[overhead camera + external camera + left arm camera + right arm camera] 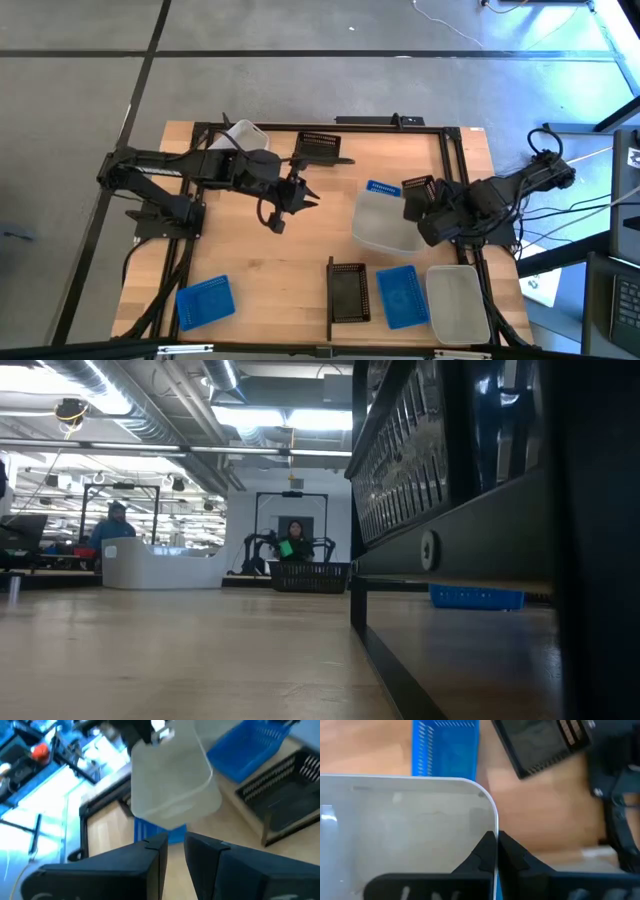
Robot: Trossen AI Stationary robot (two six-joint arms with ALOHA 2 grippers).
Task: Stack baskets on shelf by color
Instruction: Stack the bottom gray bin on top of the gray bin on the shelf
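The translucent white basket (385, 222) hangs tilted above the tabletop (300, 260) right of centre, its rim pinched in the clenched right claw (497, 851), while the left claw (297, 197) hovers mid-table, slightly parted and empty.

Black basket (311, 576) on table (180, 660)

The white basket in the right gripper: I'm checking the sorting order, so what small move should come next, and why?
Probably carry it toward the white basket on the shelf and nest it there. The right gripper is shut on the raised white basket's rim, and the shelf holds one basket per color.
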